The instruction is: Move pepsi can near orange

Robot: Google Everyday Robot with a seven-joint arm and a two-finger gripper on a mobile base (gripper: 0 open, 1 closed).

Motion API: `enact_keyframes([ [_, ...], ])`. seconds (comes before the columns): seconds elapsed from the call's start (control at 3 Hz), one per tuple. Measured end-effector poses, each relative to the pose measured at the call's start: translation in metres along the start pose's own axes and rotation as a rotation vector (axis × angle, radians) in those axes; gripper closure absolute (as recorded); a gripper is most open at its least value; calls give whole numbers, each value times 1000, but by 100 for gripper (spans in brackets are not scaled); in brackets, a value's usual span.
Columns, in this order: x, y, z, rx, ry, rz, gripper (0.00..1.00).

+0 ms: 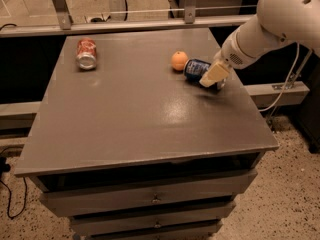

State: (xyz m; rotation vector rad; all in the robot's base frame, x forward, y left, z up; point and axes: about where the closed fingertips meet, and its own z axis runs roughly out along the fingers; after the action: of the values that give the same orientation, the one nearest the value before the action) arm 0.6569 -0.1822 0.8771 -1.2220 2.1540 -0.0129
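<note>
The pepsi can (pixel 195 68) is dark blue and lies on its side at the back right of the grey table (pixel 140 119). Its left end is almost touching the orange (pixel 179 60), a small round fruit just to its left. My gripper (pixel 214 76) reaches in from the right on the white arm (pixel 270 24) and is open at the can's right end. One cream finger (pixel 213 73) lies across the can and hides that end. The can is low, at or just above the table top.
A red-and-silver can (pixel 86 53) lies on its side at the back left of the table. The table has drawers (pixel 150 199) below its front edge. A metal rail (pixel 125 24) runs behind the table. A white cable (pixel 287 86) hangs at the right.
</note>
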Motion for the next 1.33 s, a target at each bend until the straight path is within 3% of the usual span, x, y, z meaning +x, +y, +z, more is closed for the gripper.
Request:
enact_keyframes([
  [0.67,-5,2,9,-7,-15,13,0],
  [1.0,-7,5,-1,-15,-44,14,0],
  [1.33,2,9,-33,-56,-113,14,0],
])
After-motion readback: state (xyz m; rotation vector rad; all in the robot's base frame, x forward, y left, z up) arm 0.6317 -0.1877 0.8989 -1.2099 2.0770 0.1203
